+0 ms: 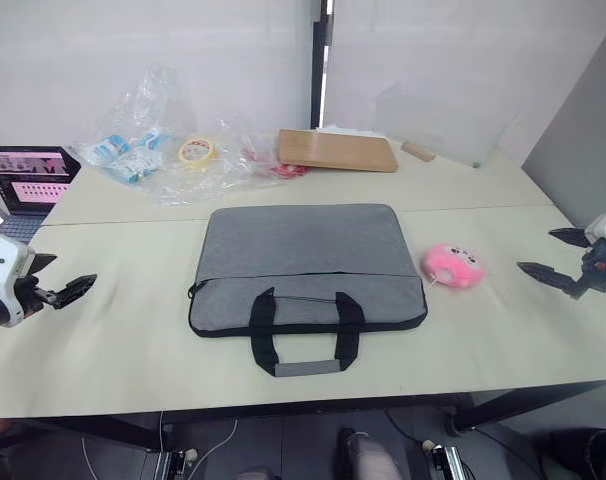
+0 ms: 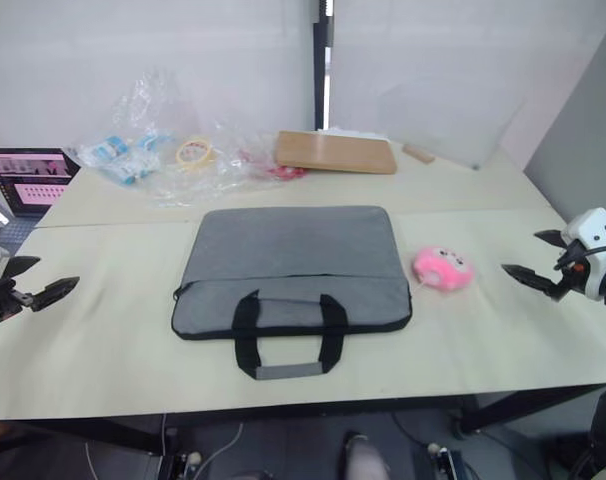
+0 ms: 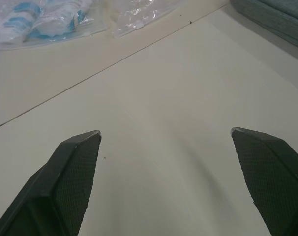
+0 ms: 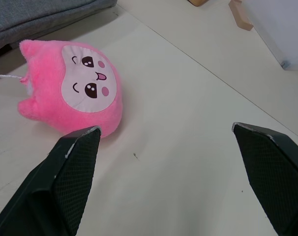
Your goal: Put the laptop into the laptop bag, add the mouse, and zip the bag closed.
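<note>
From my head, I see the laptop bag [image 1: 305,268] lying flat on the table [image 1: 113,350], right in the middle between my two grippers. Its zipper looks closed and its two black handles [image 1: 305,335] point back at me. My left gripper [image 1: 65,291] hangs over the table, well apart from the bag, and I can see from here that its fingers stand apart. My right gripper [image 1: 556,258] hangs on the other side with its fingers apart. A pink toy [image 1: 453,265] with a face sits just beside the bag, between the bag and my right gripper. Far past the bag lie a wooden board [image 1: 337,150], a roll of tape [image 1: 197,151] and some plastic bags [image 1: 148,140]. A small dark laptop [image 1: 25,180] with a lit screen sits beyond my left gripper. From my left wrist, my two fingers [image 3: 73,177] are wide apart with bare table between them, and a corner of the bag is far ahead. From my right wrist, my fingers [image 4: 70,174] are wide apart too, holding nothing. The pink toy is just past one fingertip, not touching it.
</note>
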You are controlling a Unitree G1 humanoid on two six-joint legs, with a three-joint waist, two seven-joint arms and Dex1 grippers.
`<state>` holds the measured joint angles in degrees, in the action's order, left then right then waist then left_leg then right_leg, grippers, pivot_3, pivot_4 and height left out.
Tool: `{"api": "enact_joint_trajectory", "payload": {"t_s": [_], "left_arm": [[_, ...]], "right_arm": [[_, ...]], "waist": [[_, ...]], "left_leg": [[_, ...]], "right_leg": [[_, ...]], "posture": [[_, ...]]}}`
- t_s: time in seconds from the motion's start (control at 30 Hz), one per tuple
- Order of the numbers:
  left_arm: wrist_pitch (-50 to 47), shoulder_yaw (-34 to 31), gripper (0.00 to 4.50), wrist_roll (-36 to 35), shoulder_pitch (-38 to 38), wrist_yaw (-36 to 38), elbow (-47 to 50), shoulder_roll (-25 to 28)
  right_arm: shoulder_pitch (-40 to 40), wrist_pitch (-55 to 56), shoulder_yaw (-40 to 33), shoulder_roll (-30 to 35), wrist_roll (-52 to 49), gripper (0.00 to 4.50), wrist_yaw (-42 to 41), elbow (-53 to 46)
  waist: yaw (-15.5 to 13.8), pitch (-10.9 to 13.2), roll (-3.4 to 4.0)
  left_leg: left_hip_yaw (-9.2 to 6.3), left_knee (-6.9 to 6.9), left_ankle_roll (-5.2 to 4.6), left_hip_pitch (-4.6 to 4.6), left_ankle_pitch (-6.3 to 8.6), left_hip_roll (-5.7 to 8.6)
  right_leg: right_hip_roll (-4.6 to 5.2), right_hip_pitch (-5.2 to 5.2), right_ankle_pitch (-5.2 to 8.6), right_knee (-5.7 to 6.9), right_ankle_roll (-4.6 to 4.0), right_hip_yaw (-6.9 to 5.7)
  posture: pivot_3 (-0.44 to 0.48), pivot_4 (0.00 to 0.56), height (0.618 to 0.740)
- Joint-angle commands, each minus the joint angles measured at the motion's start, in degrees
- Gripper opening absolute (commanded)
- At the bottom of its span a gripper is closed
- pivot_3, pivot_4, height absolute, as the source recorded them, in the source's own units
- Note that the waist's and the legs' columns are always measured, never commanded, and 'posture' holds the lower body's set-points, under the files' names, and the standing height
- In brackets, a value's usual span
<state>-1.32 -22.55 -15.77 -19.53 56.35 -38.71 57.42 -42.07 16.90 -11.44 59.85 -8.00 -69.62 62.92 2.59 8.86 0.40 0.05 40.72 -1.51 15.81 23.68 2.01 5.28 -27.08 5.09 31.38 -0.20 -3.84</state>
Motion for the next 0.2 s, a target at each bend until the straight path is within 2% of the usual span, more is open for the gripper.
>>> {"api": "enact_joint_trajectory", "payload": {"t_s": [0.03, 0.2], "left_arm": [[1.06, -0.81, 4.45, -0.37, -1.16, -0.10, 0.91, 1.19], [0.84, -0.97, 4.45, -0.72, -1.17, 0.52, 0.63, 1.26]], "right_arm": [[-1.30, 1.09, -1.24, 1.11, -0.44, 4.50, 0.71, 0.28], [-1.37, 1.32, -1.32, 1.13, -0.50, 4.50, 0.74, 0.53]], "waist": [[0.01, 0.00, 0.00], [0.04, 0.00, 0.00]], "left_leg": [[0.00, 0.00, 0.00, 0.00, 0.00, 0.00], [0.00, 0.01, 0.00, 0.00, 0.00, 0.00]], "right_leg": [[0.00, 0.00, 0.00, 0.00, 0.00, 0.00], [-0.01, 0.00, 0.00, 0.01, 0.00, 0.00]], "posture": [[0.000, 0.150, 0.740], [0.000, 0.150, 0.740]]}}
